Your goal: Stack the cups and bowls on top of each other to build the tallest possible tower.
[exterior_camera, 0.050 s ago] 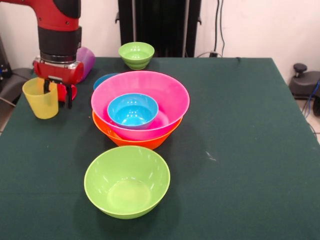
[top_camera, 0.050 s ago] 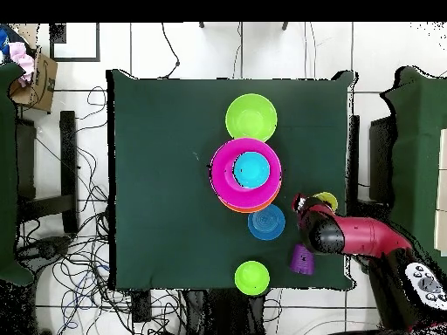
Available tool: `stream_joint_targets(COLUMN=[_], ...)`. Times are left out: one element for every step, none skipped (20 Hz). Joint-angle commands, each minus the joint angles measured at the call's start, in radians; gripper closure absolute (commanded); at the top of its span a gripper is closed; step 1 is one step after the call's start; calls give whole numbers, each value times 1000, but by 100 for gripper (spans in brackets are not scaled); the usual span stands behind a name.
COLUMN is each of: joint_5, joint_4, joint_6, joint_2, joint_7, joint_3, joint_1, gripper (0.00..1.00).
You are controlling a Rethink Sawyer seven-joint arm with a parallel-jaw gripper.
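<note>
My gripper [exterior_camera, 0.050 s ago: 57, 94] hangs at the table's left side, open, straddling the right wall of the upright yellow cup [exterior_camera, 0.050 s ago: 40, 100]: one finger is inside the cup, the other outside. A red cup [exterior_camera, 0.050 s ago: 73, 92] shows partly behind the outer finger. The purple cup [exterior_camera, 0.050 s ago: 87, 60] lies on its side behind the wrist. A pink bowl [exterior_camera, 0.050 s ago: 150, 85] sits in an orange bowl [exterior_camera, 0.050 s ago: 131, 140] and holds a blue bowl [exterior_camera, 0.050 s ago: 132, 110]. Another blue bowl [exterior_camera, 0.050 s ago: 102, 80] peeks out behind them. A medium green bowl [exterior_camera, 0.050 s ago: 126, 181] stands in front, and a small green bowl [exterior_camera, 0.050 s ago: 136, 54] at the back.
In the overhead view the arm [top_camera, 0.050 s ago: 358, 235] reaches in over the table's right edge, covering the yellow cup [top_camera, 0.050 s ago: 328, 200] in part. The nested bowls [top_camera, 0.050 s ago: 229, 179] sit mid-table, with the green cloth [top_camera, 0.050 s ago: 157, 174] bare to their left. Cables lie on the floor around the table.
</note>
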Motion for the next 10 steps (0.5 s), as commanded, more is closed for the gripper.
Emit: stream_joint_targets(joint_5=[-75,-75,-74,-74,-74,-72,-71,-70,-69,-68], joint_4=[-72,-73,-74,-76,-76,-79,-79,-79,-80,-80], joint_6=[-54,-52,-54,-54,-54,-51,-49,-48,-48,-54], joint_2=[48,50,51,53,53,53,53,54,54,54], joint_7=[9,9,13,14,12,13,11,10,9,11], joint_3=[-8,-9,-14,-19,-20,-26,-28,-30,-33,-35], joint_1=[56,57,60,65,64,70,71,72,74,77], gripper=[100,100,100,100,100,100,100,100,100,100])
